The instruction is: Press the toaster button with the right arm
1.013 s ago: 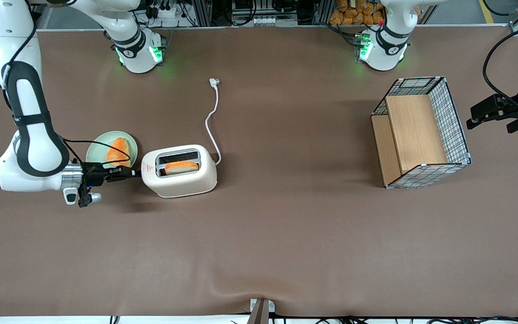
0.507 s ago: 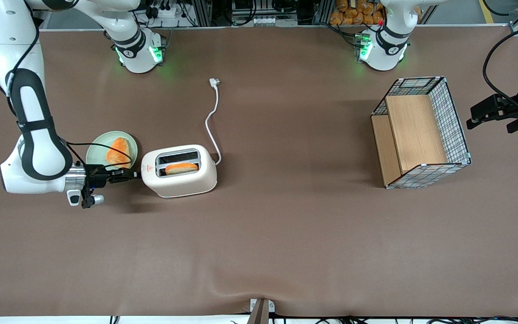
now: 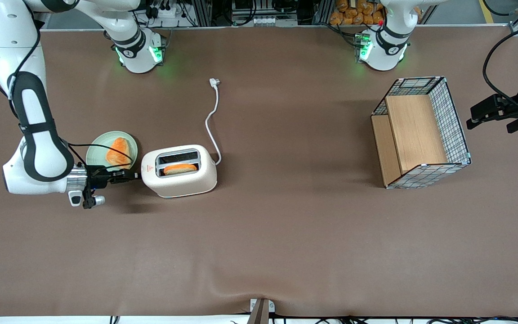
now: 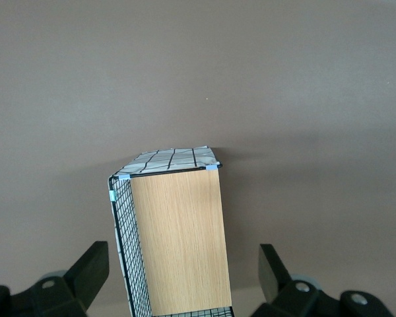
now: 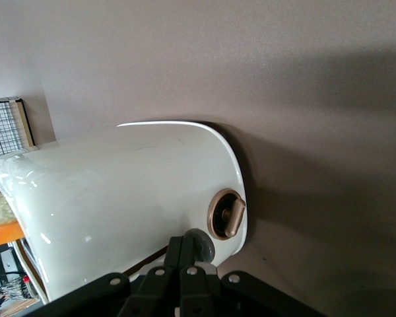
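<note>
toaster: white two-slot toaster on brown desk, toward the working arm's end; bread slice sits low in the slot nearer the camera.
end effector: end effector of right arm at toaster's narrow end, fingers pressed together.
button: button touching the fingertips, seen only in wrist view, beside copper dial.
labels: red triangle mark, text unreadable.
extras: green plate with toast; wire-and-wood basket; cord plug lying loose.

The bread slice has sunk lower in the toaster.
</note>
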Tool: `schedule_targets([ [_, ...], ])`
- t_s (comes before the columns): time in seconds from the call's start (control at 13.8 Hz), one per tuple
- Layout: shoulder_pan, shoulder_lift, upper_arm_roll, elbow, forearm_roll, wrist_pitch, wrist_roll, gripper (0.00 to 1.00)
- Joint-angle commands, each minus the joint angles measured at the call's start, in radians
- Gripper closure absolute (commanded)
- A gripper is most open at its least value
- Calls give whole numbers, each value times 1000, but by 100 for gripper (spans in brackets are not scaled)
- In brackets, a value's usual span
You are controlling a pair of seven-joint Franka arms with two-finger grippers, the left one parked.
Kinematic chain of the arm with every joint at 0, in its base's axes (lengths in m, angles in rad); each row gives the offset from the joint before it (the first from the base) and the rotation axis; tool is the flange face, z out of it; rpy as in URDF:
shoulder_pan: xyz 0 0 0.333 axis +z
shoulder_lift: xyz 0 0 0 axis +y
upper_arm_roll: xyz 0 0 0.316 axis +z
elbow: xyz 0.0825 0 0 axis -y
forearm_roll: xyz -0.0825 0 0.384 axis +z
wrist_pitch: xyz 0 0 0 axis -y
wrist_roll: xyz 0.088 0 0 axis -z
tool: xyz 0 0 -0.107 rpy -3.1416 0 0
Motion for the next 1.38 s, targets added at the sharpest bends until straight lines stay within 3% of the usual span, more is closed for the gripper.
schedule_targets([
  [0.0, -5, 54, 9, 2, 4, 30, -34, 100],
  [0.43, -8, 52, 8, 10, 3, 25, -35, 100],
  [1.3, -48, -64, -1, 148, -39, -277, 239, 100],
])
